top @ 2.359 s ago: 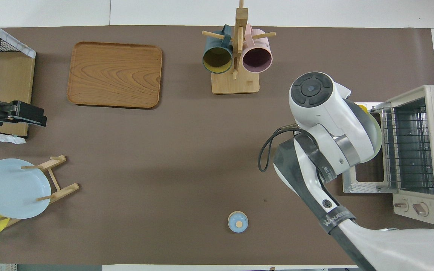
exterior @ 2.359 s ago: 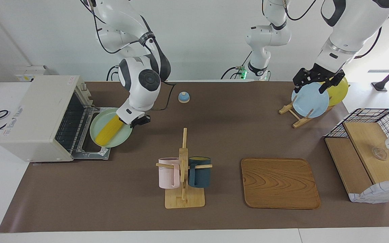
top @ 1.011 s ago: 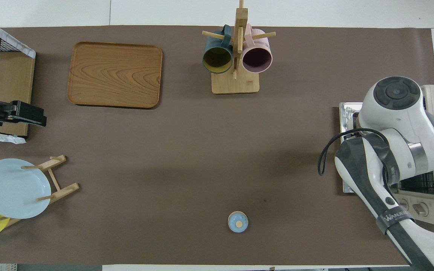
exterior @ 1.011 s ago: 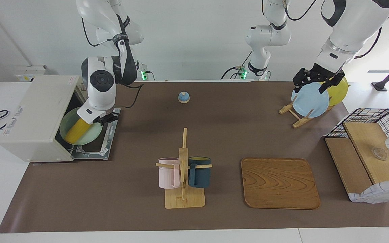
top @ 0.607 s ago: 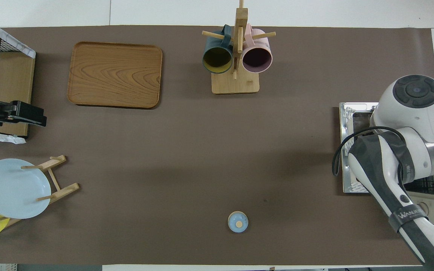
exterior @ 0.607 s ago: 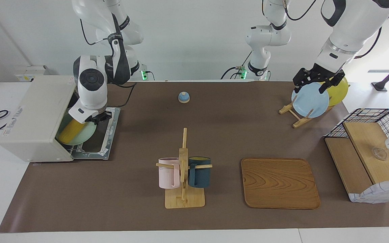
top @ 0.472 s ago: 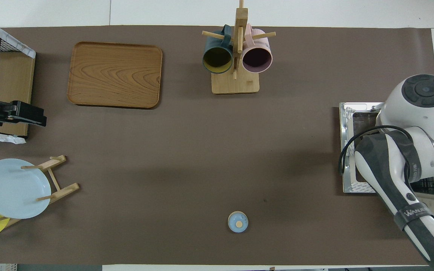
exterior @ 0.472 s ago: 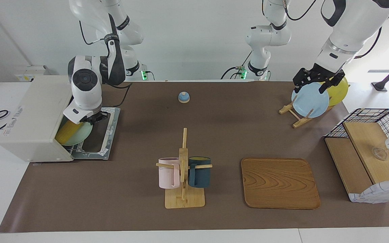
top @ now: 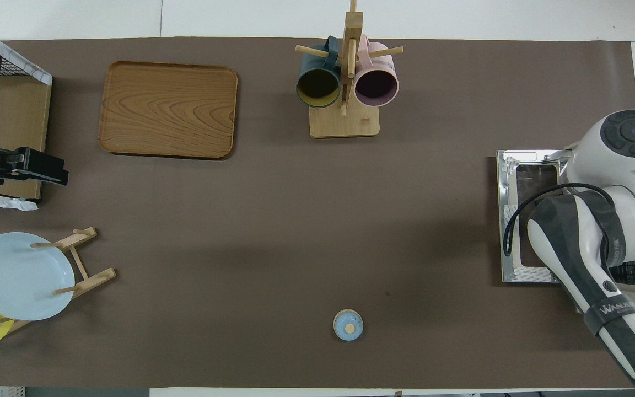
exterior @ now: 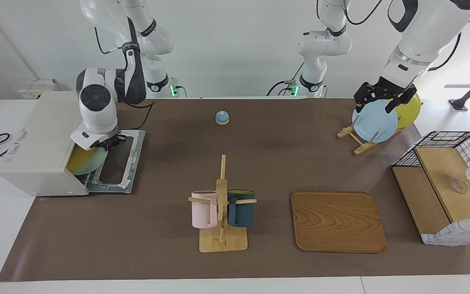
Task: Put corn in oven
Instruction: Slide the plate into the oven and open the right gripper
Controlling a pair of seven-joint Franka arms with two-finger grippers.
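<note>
One plate carries the load: the corn (exterior: 77,158) lies on a pale green plate (exterior: 93,165), and both sit mostly inside the mouth of the oven (exterior: 39,139) at the right arm's end of the table (exterior: 259,155). Only a short yellow stretch of the cob shows under the oven roof. The oven door (exterior: 125,159) lies open and flat on the table in front of the oven.

The right tool (exterior: 105,143) is at the plate's outer rim, just above the door, and appears clamped on that rim. In the overhead view the right arm's wrist covers the plate, the corn and the tool, so contact is read from the facing view alone.

The left tool (exterior: 378,99) waits high up near the blue plate (exterior: 374,121) in the plate stand, well apart from the oven. It is wide open.

Risks, as judgement:
- The plate looks tilted. If the rim is let go before the plate rests on the wire rack, the cob could roll off toward the oven's back or out onto the door.
- Whether the plate touches the rack is hidden, so a release from height could tip it.
- The wrist is close to the oven's top edge, so a push deeper could knock the housing and shift the oven.
- Pulling back while gripping would drag the plate and corn out again.
</note>
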